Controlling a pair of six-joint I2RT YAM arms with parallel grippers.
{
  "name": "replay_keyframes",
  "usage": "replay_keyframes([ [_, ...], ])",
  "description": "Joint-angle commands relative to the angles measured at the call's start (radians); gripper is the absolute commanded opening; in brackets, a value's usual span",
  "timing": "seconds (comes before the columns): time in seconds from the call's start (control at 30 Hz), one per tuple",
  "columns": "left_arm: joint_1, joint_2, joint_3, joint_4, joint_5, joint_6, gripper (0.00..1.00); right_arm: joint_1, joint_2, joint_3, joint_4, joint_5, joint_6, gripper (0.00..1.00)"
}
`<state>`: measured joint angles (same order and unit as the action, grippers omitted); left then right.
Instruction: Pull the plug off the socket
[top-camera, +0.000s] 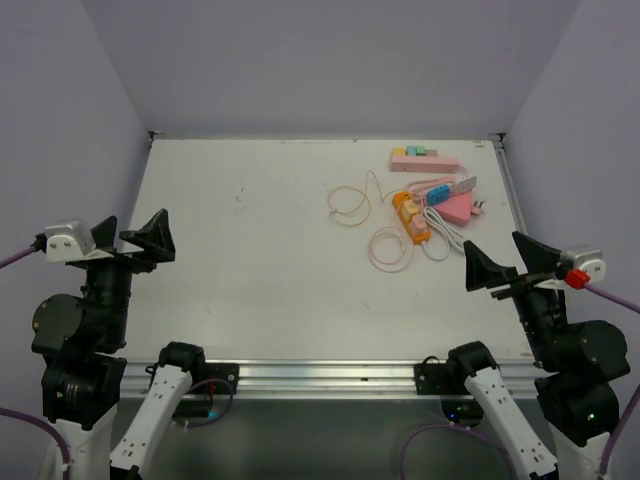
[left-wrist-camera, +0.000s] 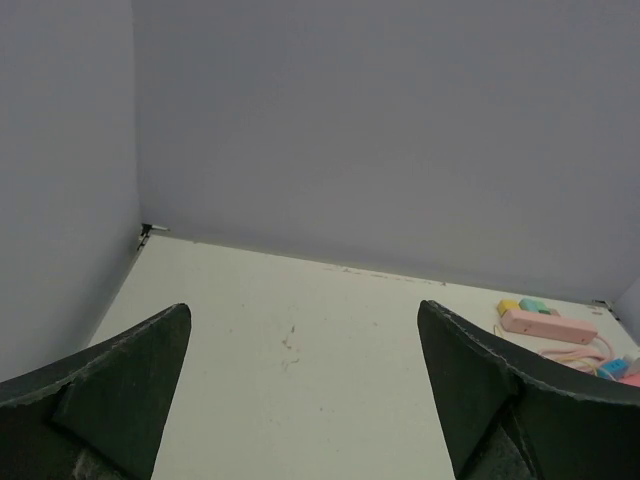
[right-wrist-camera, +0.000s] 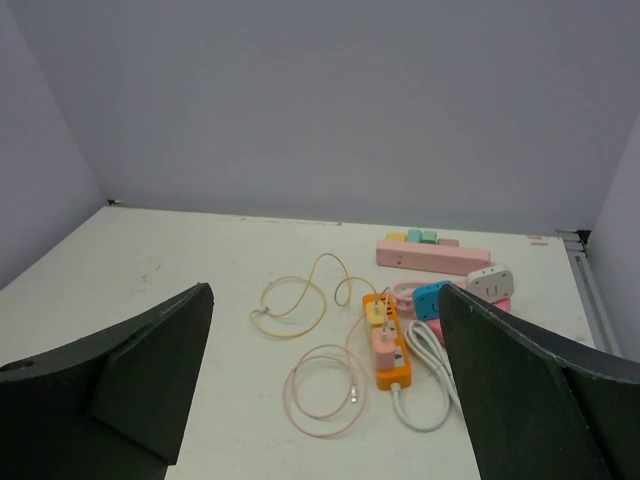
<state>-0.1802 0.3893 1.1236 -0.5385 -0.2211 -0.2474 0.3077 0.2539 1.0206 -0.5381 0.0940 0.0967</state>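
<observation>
Both arms sit parked at the near edge of the desk (top-camera: 250, 260), left arm (top-camera: 80, 330) at 8 o'clock, right arm (top-camera: 560, 340) at 4 o'clock, so this looks like the start pose with the task untouched. Left jaws are released, spread wide and empty, and right jaws are the same; each wrist view shows only bare fingers with nothing between them. The task's thing is the orange strip (right-wrist-camera: 386, 352), lying flat at about 2 o'clock on the desk, its long axis running roughly 11 to 5. It carries two seated plugs: a yellow plug (right-wrist-camera: 373, 310) at the far end and a pink plug (right-wrist-camera: 384, 340) just beside it. I cannot tell which one is meant. The yellow cord (top-camera: 348, 203) loops off toward 10 o'clock from the strip, the pink cord (top-camera: 390, 248) coils at its 7 o'clock, and the white cord (top-camera: 445, 232) curls at its 4 o'clock. All are slack, so the cords should not resist a pull. A pink strip (top-camera: 425, 159) and small adapters sit behind it at 12 to 1 o'clock, close enough to get bumped. The right wrist camera is aimed at the cluster and the right arm is nearer, so it probably does the pulling. The strip looks light and loose, so it likely needs pinning down.
</observation>
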Motion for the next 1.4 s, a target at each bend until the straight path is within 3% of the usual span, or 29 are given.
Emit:
replay_keyframes([
  [0.0,-0.005,0.000,-0.005,0.049,0.003,-0.013,1.00,0.001,-0.010,-0.022,0.021,-0.020,0.006,0.99],
  [0.47,-0.005,0.008,-0.079,0.075,0.042,-0.030,1.00,0.001,0.106,-0.119,0.050,0.029,0.222,0.99],
  [0.87,-0.005,0.037,-0.293,0.138,0.095,-0.033,1.00,0.001,0.524,-0.137,-0.040,0.165,0.440,0.99],
  [1.13,-0.005,0.026,-0.490,0.233,0.088,-0.032,1.00,-0.047,0.783,-0.228,0.143,0.207,0.534,0.99],
  [1.37,-0.005,0.048,-0.495,0.245,0.095,-0.012,1.00,-0.084,1.007,-0.251,0.302,0.187,0.540,0.99],
])
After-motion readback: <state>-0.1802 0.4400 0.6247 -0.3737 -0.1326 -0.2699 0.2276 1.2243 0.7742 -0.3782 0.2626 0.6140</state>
